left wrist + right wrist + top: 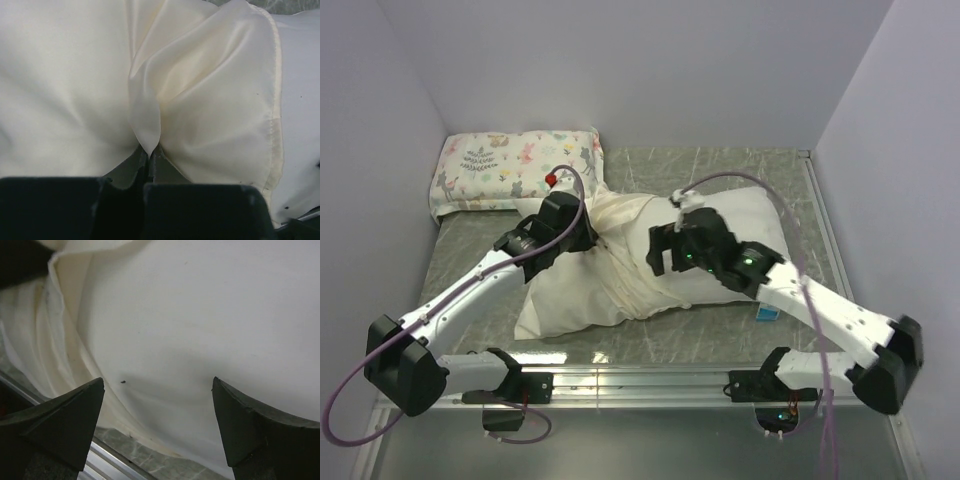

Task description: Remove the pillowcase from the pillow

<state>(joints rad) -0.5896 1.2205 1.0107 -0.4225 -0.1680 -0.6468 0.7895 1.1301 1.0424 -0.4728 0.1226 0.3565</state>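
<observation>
Pillowcase (610, 275) covers the 9 o'clock half of the pillow (750, 212), which lies across the centre of the table (720, 165). The 3 o'clock half of the pillow is already bare. The hem is bunched in a ridge across the middle. A printed pillow (510, 165) lies at 11 o'clock, apart from the work.

Step in hand, as judged: draw the sleeve off toward 9 o'clock while the pillow is held back.

1. Pull low and along the long axis of the pillow. Lifting is likely to drag the pillow with the fabric.
2. Brace the bare pillow only. Keep the bracing claw off the hem, or the fabric will be pinned.
3. If the pillow slides, stop and re-grip nearer the hem.

Claw state:

- Left claw (150, 155): fingers pressed together, pinching a pointed fold of the pillowcase just inside the hem. The fabric fans out from the pinch.
- Right claw (157, 382): fingers spread wide, nothing between them. It faces the bare pillow just beside the gathered hem. Whether the fingertips touch the pillow cannot be told.
</observation>
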